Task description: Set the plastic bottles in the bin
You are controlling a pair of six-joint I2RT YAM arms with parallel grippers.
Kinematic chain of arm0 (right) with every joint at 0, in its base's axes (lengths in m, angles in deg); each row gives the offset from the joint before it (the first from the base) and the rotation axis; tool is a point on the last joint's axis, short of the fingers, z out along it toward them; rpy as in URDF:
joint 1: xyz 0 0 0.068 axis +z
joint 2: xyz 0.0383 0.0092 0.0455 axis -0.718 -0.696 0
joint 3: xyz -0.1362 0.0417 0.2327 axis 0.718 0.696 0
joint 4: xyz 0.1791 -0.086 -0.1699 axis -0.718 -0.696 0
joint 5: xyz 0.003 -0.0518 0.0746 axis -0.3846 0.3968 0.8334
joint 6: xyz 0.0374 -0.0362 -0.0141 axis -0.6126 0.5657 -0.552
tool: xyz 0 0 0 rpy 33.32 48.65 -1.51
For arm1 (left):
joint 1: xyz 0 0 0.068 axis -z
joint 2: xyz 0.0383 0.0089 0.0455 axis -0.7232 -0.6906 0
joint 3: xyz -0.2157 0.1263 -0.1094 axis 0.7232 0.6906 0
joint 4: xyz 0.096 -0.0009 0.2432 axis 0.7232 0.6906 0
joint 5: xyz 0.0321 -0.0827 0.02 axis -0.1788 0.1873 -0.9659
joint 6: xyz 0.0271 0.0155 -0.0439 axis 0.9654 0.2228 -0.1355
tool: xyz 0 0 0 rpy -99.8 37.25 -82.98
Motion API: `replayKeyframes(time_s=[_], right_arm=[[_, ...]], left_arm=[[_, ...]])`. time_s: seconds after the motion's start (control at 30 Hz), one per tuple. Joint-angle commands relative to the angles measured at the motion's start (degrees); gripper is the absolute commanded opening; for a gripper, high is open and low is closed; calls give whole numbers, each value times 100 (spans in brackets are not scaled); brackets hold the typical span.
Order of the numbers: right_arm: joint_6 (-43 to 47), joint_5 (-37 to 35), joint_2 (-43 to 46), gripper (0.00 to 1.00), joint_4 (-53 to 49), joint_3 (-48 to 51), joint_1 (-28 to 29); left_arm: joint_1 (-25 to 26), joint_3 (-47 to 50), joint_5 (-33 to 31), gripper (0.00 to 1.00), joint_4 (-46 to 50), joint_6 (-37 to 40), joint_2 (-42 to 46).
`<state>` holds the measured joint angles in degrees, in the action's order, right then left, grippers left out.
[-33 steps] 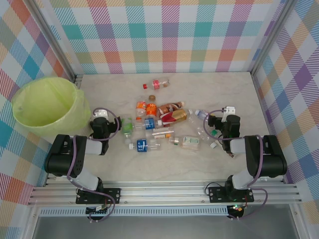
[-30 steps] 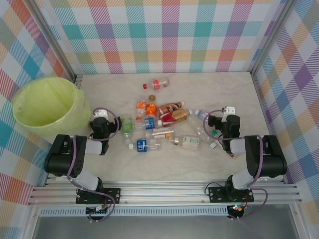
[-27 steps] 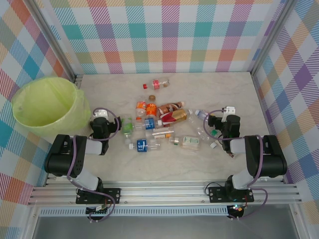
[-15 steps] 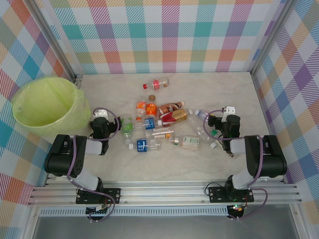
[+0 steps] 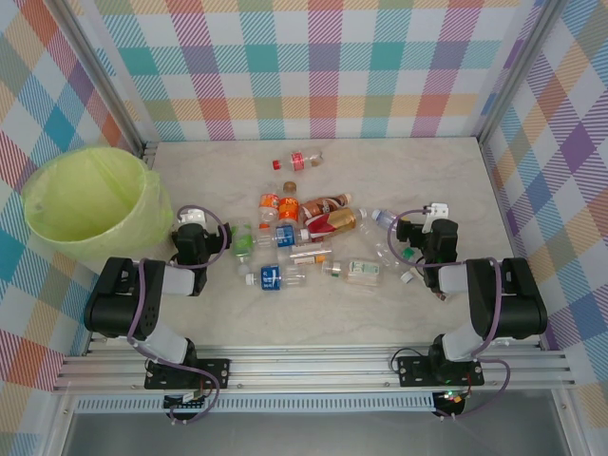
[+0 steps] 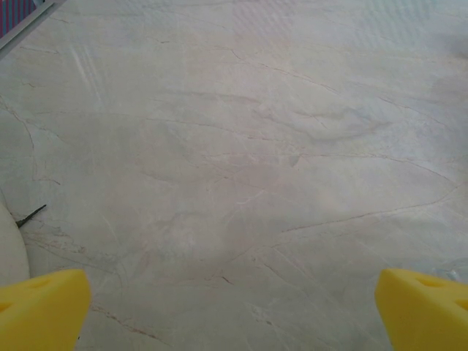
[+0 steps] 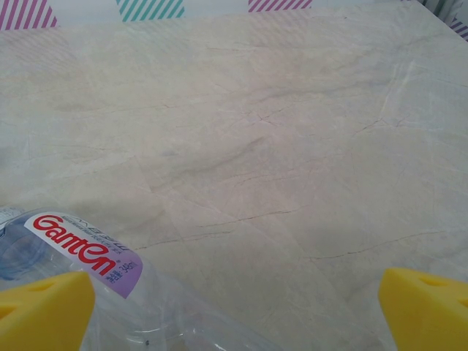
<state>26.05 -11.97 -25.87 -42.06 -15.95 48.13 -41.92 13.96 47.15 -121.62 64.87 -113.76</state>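
12 or so bottles point(image 5: 285, 237) lie on the table point(image 5: 380, 171). Most sit in a loose cluster at its middle, between the 2 arms, and 1 red-labelled bottle point(image 5: 297, 161) lies apart toward the back. The bin point(image 5: 133, 233) stands at the far left, just beside the left arm and well apart from the cluster. The left gripper point(image 6: 234, 314) has its yellow fingertips point(image 6: 40, 307) spread wide over bare table, gripping nothing. The right gripper point(image 7: 234, 314) is spread just as wide and grips nothing. A clear Ganten bottle point(image 7: 88, 256) lies by its left fingertip point(image 7: 44, 311); I cannot tell whether they touch.
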Motion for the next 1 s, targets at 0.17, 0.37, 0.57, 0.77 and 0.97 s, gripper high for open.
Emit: replayKeyframes(time_s=[0.17,0.37,0.57,0.77,0.97], right_arm=[[7,160,1291,100,-1043,-212,30],[-983,-129,2104,100,-3393,-919,29],[-1820,-534,2528,100,-6001,-1508,22],[-1910,-387,2777,100,-8706,-2168,19],[-2055,-398,3041,100,-9263,-2122,22]], left_arm=[[57,-544,-485,100,1587,-170,1261],[242,-1118,-816,100,3077,-1348,1926],[535,-1424,-540,100,4299,-2474,2360],[535,-1419,575,100,5291,-3377,2831],[542,-1099,1161,100,5340,-3813,3127]])
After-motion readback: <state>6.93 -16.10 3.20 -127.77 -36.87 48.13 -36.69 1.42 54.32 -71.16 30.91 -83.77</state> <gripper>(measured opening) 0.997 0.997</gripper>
